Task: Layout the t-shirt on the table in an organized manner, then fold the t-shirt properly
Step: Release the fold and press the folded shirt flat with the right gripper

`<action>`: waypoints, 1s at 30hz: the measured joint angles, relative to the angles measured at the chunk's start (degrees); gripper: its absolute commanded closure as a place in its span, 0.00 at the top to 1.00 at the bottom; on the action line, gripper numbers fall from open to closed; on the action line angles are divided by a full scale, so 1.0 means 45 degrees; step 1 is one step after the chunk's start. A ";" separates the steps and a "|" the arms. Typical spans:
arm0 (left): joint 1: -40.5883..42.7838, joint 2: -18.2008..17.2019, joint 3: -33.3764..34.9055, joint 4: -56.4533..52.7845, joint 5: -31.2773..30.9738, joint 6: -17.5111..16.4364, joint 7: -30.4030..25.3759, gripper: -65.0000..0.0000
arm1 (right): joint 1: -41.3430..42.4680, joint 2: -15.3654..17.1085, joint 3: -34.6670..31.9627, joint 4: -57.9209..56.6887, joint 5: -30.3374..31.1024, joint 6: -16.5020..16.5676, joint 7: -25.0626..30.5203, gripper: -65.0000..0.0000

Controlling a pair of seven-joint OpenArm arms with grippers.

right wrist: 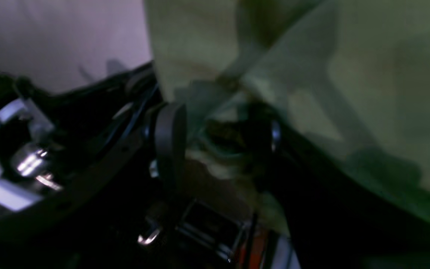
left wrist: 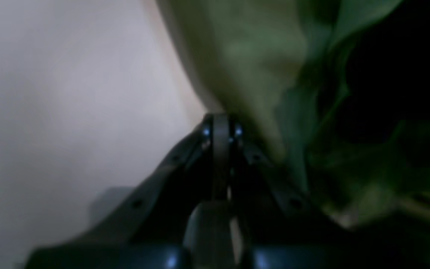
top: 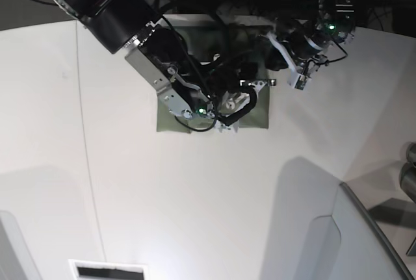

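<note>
Left tool [left wrist: 221,123] clamped shut; right tool [right wrist: 215,127] half-open above t-shirt [right wrist: 349,74] cloth.

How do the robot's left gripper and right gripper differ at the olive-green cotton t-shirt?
The black left gripper has its fingers pressed together, empty above an edge of the olive-green cotton t-shirt. The black right gripper has its fingers apart above it, with no cloth between them. In the base view, the left gripper sits at the shirt's side edge and the right gripper over its middle. Neither grips the shirt.
</note>
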 measured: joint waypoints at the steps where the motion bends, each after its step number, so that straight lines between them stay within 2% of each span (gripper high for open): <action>1: 0.0185 -0.0257 -0.0010 0.0253 0.0015 -0.0010 -0.0010 0.00 | -0.0010 0.0015 -0.0019 0.0340 -0.0005 0.0000 -0.0092 0.39; 3: 0.0432 -0.0704 -0.0214 0.0529 0.0097 0.0029 0.0005 0.00 | -0.0005 0.0087 -0.0029 0.1593 -0.0185 -0.0087 -0.0311 0.39; 6: 0.0894 -0.0928 -0.1180 0.0845 0.0053 0.0005 -0.0068 0.00 | 0.0058 0.0452 0.0398 0.4046 0.0219 -0.0024 -0.1467 0.39; 7: 0.1044 -0.0928 -0.1593 0.0840 0.0087 0.0000 -0.0044 0.00 | -0.0063 0.0646 0.0845 0.4799 0.0257 -0.0393 -0.1943 0.36; 9: 0.1273 -0.0918 -0.2346 0.0758 0.0092 0.0000 0.0000 0.00 | -0.0699 0.1112 0.1982 0.5829 -0.0087 -0.1423 -0.1996 0.19; 10: 0.1331 -0.0933 -0.2657 0.0709 0.0092 0.0005 -0.0005 0.00 | -0.1078 0.1379 0.2594 0.6101 -0.0233 -0.1763 -0.2200 0.06; 11: 0.1341 -0.0942 -0.2846 0.0695 0.0102 0.0005 -0.0010 0.00 | -0.1360 0.1598 0.3007 0.6178 -0.0204 -0.2030 -0.2312 0.00; 13: 0.1307 -0.0942 -0.3002 0.0651 0.0087 0.0005 -0.0024 0.00 | -0.1919 0.1962 0.3691 0.6203 -0.0141 -0.2336 -0.2220 0.04; 16: 0.1132 -0.0933 -0.2948 0.0355 0.0049 -0.0044 -0.0068 0.00 | -0.2356 0.2565 0.4430 0.6076 -0.0034 -0.2331 -0.1753 0.00; 19: 0.0976 -0.0908 -0.2686 -0.0287 0.0092 0.0010 -0.1277 0.00 | -0.2535 0.3249 0.4619 0.5527 -0.0189 -0.2409 -0.1088 0.00; 24: 0.0136 -0.0865 -0.1107 -0.1904 -0.0160 -0.0073 -0.2633 0.00 | -0.2497 0.3089 0.4503 0.4245 -0.0029 -0.2302 -0.0583 0.00; 30: -0.0019 -0.0641 -0.0345 -0.2336 -0.0291 0.0053 -0.3609 0.00 | -0.2234 0.3094 0.4532 0.3259 -0.0049 -0.2331 -0.0151 0.00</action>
